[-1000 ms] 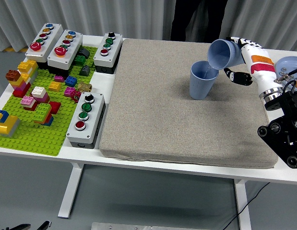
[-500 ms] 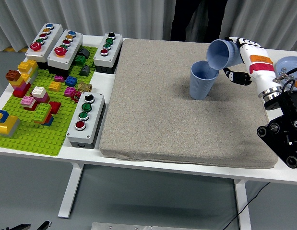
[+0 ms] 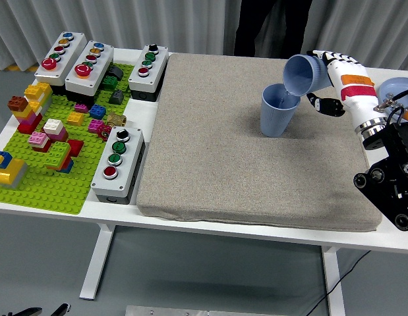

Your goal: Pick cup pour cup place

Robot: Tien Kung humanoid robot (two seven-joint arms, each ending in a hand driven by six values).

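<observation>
The bench (image 3: 190,220) carries a wide grey mat (image 3: 217,145), and on the mat toward two o'clock stands an upright blue cup (image 3: 279,109); just above its rim, at its one o'clock, a second blue cup (image 3: 302,74) is held tipped with its mouth angled down toward the standing one; the right hand (image 3: 332,79) has that tilted cup wrapped in its fingers (image 3: 325,105), coming in from three o'clock. The cups look like thin, light plastic, stiff enough to keep shape but likely to flex or slip under a hard squeeze; my judgement is that the mid-wall, well below the rim, is the safest place to hold, and that an empty cup set down on the soft mat could topple easily. A thin clear stream of liquid is flowing from the tilted cup into the standing one; the hand's grip on the far side of the tilted cup is hidden by the cup itself; the forearm is cut off at the right edge; the left arm does not show. A person at twelve o'clock appears only as dark legs (image 3: 266,26).
</observation>
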